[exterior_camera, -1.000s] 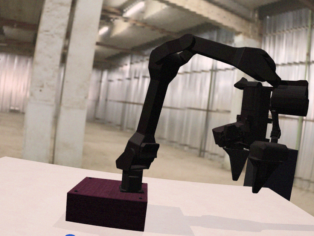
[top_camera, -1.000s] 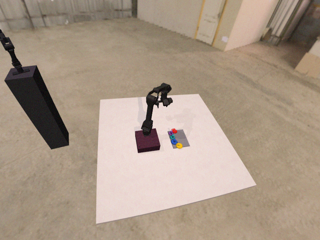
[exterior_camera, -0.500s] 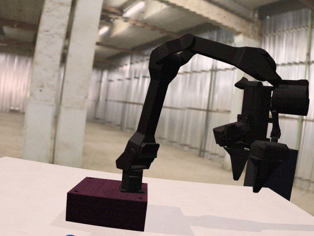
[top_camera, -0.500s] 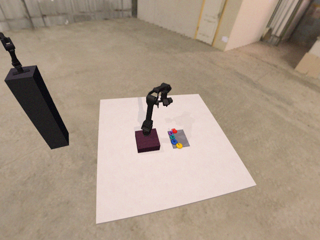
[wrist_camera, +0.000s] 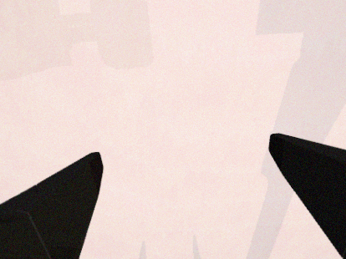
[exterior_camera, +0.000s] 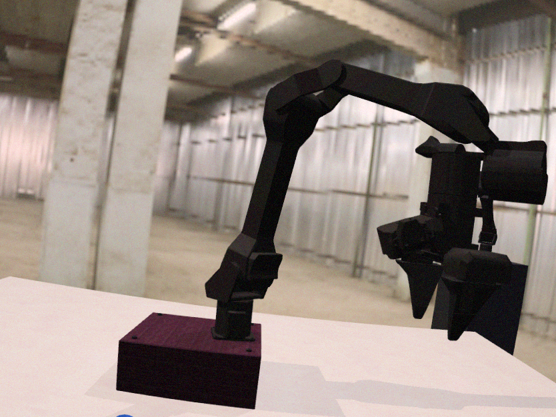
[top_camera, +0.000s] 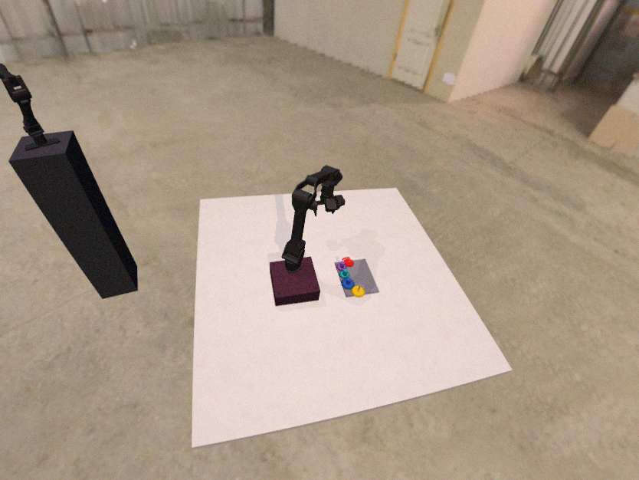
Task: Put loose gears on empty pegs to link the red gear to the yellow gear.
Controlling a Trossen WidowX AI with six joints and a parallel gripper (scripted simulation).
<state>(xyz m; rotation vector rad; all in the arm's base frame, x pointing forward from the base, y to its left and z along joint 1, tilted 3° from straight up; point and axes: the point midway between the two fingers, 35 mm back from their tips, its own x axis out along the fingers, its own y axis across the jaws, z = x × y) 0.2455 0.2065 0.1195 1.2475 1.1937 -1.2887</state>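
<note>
In the top view the teeth of the gears are too small for judging if they mesh. The blue gear (top_camera: 348, 283) (exterior_camera: 125, 415) is mostly cut off by the lower edge of the exterior view. In the wrist view, the edges cut both fingers of the tool.

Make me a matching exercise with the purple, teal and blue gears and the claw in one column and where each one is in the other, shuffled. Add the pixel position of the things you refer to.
Things:
1. purple gear (top_camera: 341, 266)
2. teal gear (top_camera: 344, 274)
3. blue gear (top_camera: 348, 284) (exterior_camera: 125, 415)
4. claw (top_camera: 324, 212) (exterior_camera: 436, 328) (wrist_camera: 186, 150)

Places:
A. between teal and yellow gear (top_camera: 357, 292)
B. away from the grey board (top_camera: 366, 277)
C. between red gear (top_camera: 349, 262) and teal
D. between purple and blue

Pairs: 1-C, 2-D, 3-A, 4-B
</note>
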